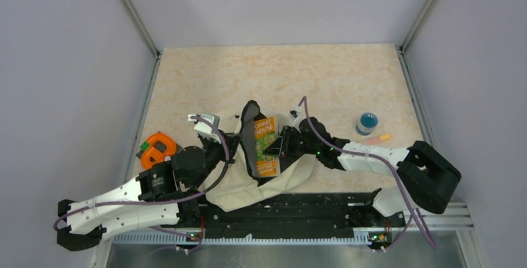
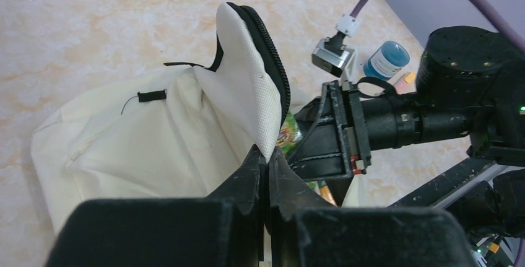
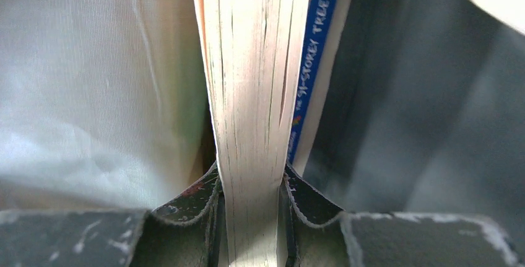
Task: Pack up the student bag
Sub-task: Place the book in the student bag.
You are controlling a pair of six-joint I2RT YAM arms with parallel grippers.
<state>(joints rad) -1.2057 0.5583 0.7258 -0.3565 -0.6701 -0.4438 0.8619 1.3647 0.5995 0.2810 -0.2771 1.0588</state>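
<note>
Found large soft cream-beige fabric backpack (image 1: 248,187) slumped at near centre of beige marbled tabletop (image 1: 323,75); judged it light and limp, best gripped at the stiffer black zipper rim (image 2: 275,69). Noted left pincer (image 2: 267,155) clenched on that rim, right pincer (image 3: 251,186) clamped on colourful paperback book (image 3: 254,62) standing in the mouth. Judged tabletop smooth and flat, grey walls (image 1: 62,63) enclosing three sides.

Overhead, wrist close-ups; bag (image 1: 248,187) shared

Soft, even overhead light, faint shadows; the close-up book (image 3: 254,93) glares bright and slightly blurred.
</note>
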